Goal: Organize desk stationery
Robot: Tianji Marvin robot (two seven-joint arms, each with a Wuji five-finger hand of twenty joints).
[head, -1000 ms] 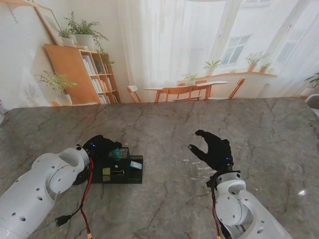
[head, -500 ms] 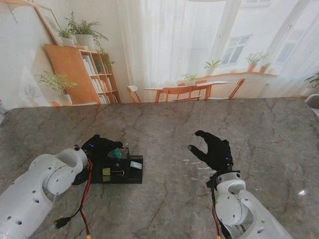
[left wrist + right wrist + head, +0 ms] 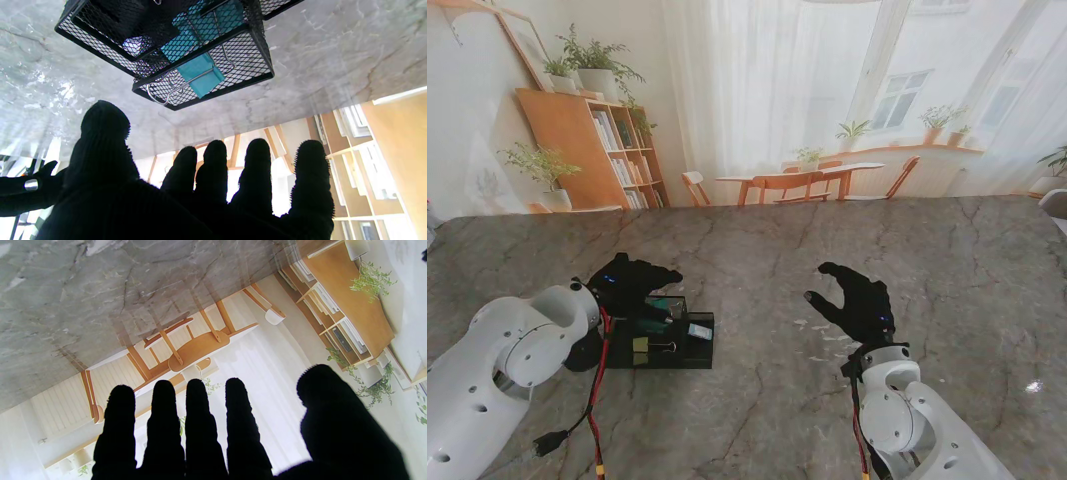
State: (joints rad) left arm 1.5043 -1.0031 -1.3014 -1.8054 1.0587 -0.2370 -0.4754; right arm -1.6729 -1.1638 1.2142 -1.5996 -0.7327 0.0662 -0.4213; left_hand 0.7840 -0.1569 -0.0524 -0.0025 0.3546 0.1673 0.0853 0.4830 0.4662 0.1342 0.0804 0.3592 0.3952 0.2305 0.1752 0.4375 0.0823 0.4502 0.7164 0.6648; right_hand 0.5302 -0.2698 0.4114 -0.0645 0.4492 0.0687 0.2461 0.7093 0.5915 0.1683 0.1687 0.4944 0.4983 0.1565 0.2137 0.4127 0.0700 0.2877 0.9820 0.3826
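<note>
— Where is the stationery?
— A teal binder clip (image 3: 199, 74) lies inside the black mesh organizer (image 3: 667, 338), left of the table's (image 3: 767, 400) middle.
— And the hands?
— Left hand (image 3: 632, 281) hovers above the organizer, fingers spread, empty; right hand (image 3: 855, 300) likewise released.

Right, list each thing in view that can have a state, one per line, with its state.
left hand: open, fingers spread, holding nothing, over the organizer.
right hand: open, fingers apart, holding nothing, apart from the organizer.
mesh organizer: upright on the table, open-topped, partly filled.
teal binder clip: lying inside an organizer compartment, wire handles folded out.
</note>
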